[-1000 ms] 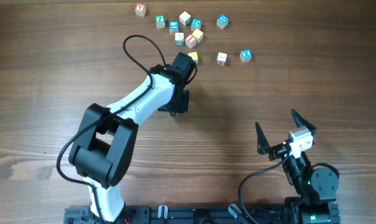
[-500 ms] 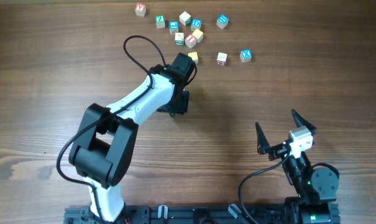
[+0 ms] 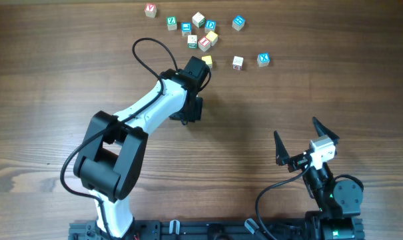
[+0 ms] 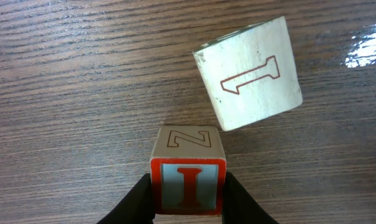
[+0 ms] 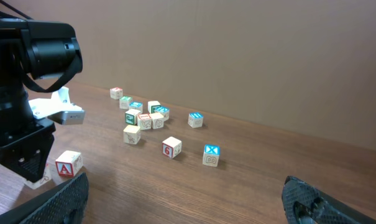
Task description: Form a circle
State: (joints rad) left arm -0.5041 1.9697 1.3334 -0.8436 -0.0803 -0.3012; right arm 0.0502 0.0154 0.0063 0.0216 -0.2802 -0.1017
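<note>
Scatter of tiny wooden letter cubes [image 3: 204, 43] lay twelve o'clock of our left gripper [image 4: 188, 186], clenched on a red-lettered cube [image 4: 189, 140].

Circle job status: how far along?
So far: a rough bunch of letter cubes at the far side, no clean ring. In hand: left gripper jaws against both sides of the red I cube. Left: strays like the blue X cube sit apart; right gripper open, unused.
</note>
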